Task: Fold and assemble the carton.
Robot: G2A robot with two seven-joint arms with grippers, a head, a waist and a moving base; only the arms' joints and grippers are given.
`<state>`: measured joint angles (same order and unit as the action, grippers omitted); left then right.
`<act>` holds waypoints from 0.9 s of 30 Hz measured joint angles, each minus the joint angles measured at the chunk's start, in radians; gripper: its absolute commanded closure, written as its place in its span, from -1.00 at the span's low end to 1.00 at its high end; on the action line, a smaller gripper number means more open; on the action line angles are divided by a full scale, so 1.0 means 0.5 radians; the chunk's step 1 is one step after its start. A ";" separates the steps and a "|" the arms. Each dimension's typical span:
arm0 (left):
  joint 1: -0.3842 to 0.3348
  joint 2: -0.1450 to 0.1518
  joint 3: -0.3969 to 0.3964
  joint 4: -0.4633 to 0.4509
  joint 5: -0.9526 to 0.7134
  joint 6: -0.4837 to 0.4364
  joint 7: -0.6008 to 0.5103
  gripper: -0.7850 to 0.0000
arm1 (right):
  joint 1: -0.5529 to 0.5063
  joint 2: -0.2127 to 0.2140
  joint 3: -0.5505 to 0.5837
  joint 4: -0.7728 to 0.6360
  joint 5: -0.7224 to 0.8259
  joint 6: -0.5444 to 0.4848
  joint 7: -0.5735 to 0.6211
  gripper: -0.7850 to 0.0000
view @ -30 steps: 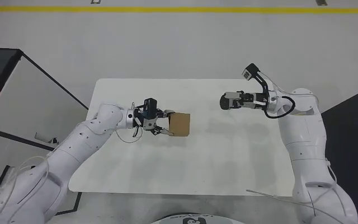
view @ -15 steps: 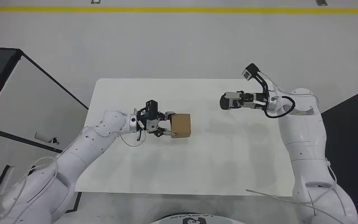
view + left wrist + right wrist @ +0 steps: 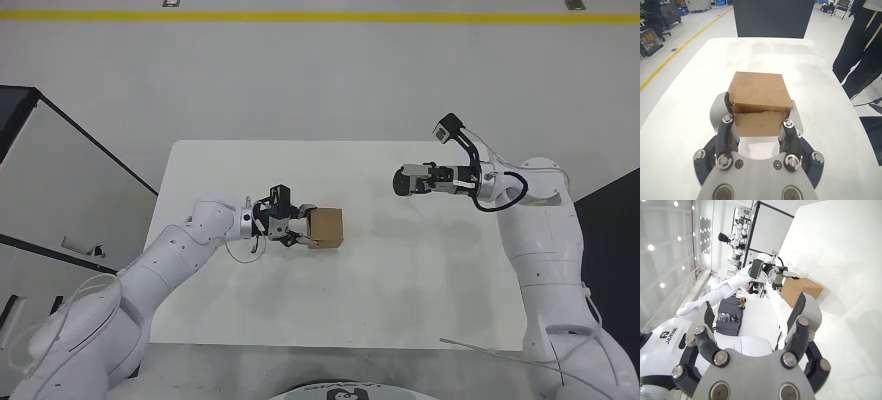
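Observation:
A small brown carton [image 3: 326, 227] is held just above the white table [image 3: 400, 290], a little left of the middle. In the left wrist view the carton [image 3: 759, 94] has its top flap down, with a narrow gap and a torn edge on the near face. My left gripper [image 3: 297, 226] holds its near end, one finger [image 3: 727, 102] pressed on each side wall. My right gripper [image 3: 400, 182] hangs above the table's right part, well apart from the carton [image 3: 800, 289], open with nothing between its fingers [image 3: 800, 306].
A black framed panel [image 3: 60, 130] stands off the table's left edge. In the left wrist view a dark board [image 3: 772, 19] rises past the far end, and a person's dark legs [image 3: 857, 47] stand beside the table. Bare table lies around the carton.
My left gripper has come down towards the table, and the carton has gone with it. The right arm has stayed still.

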<state>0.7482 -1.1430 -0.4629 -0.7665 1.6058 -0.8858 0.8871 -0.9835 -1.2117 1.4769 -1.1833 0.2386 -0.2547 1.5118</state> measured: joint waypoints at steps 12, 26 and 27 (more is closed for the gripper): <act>-0.032 -0.098 0.069 0.156 0.055 0.052 0.033 1.00 | 0.000 0.000 0.000 0.000 0.000 0.000 0.000 -1.00; -0.047 -0.174 0.100 0.328 0.069 0.066 0.079 -1.00 | 0.000 0.000 0.000 0.000 0.000 0.000 0.000 -1.00; -0.047 -0.175 0.101 0.337 0.074 0.064 0.089 -1.00 | 0.000 0.000 0.000 0.000 0.000 0.000 0.000 -1.00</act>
<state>0.7246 -1.2306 -0.4122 -0.5981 1.6426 -0.8539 0.9314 -0.9835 -1.2116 1.4769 -1.1833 0.2386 -0.2547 1.5118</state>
